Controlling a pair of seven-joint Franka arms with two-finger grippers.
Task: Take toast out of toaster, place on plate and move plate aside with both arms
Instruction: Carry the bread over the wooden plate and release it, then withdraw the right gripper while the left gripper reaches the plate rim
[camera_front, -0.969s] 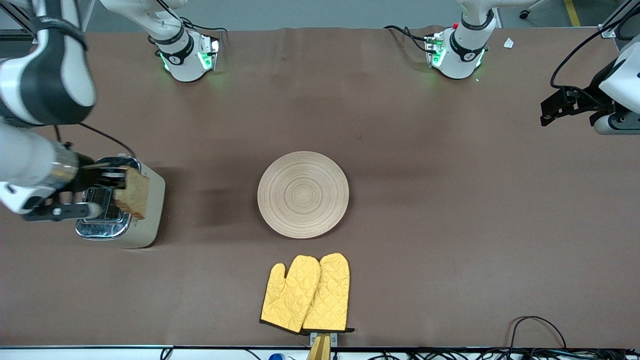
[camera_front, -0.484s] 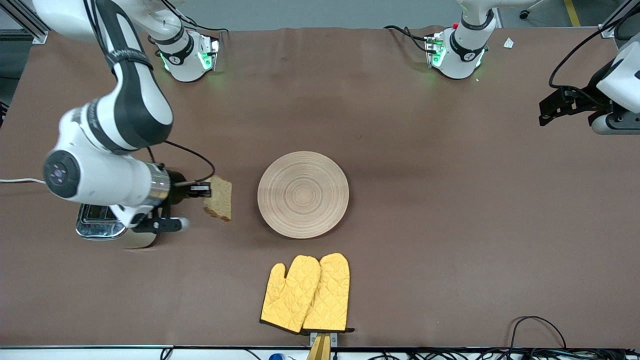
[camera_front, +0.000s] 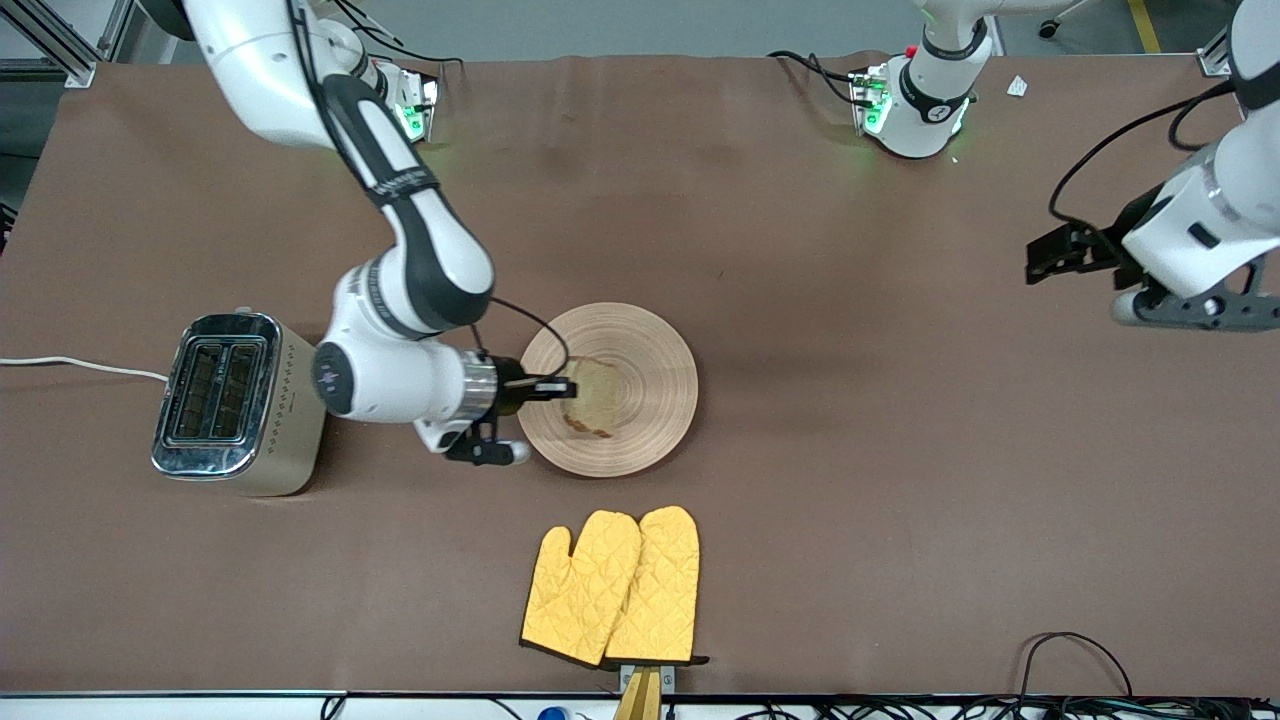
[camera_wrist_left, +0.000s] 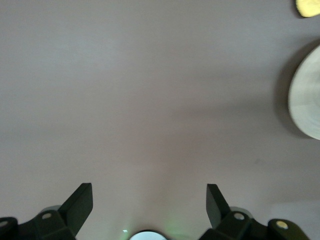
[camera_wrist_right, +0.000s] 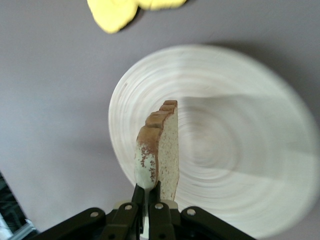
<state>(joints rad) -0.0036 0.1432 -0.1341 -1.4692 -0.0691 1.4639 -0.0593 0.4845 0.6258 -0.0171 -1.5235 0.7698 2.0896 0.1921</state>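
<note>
The toast (camera_front: 590, 398) is a speckled brown slice held on edge in my right gripper (camera_front: 560, 388), which is shut on its crust. It hangs over the part of the round beige plate (camera_front: 645, 345) toward the right arm's end; I cannot tell if it touches. In the right wrist view the toast (camera_wrist_right: 162, 150) rises from the shut gripper (camera_wrist_right: 152, 187) in front of the plate (camera_wrist_right: 240, 150). My left gripper (camera_front: 1042, 260) is open and empty in the air over the left arm's end of the table; its wrist view shows the open gripper (camera_wrist_left: 150, 192) and the plate's edge (camera_wrist_left: 307, 100).
A silver toaster (camera_front: 235, 400) with empty slots stands toward the right arm's end of the table. A pair of yellow quilted mitts (camera_front: 615, 585) lies nearer to the front camera than the plate. The mitts also show in the right wrist view (camera_wrist_right: 115, 12).
My right gripper has carried the toast from over the toaster across to over the plate. My left gripper has shifted a little toward the plate.
</note>
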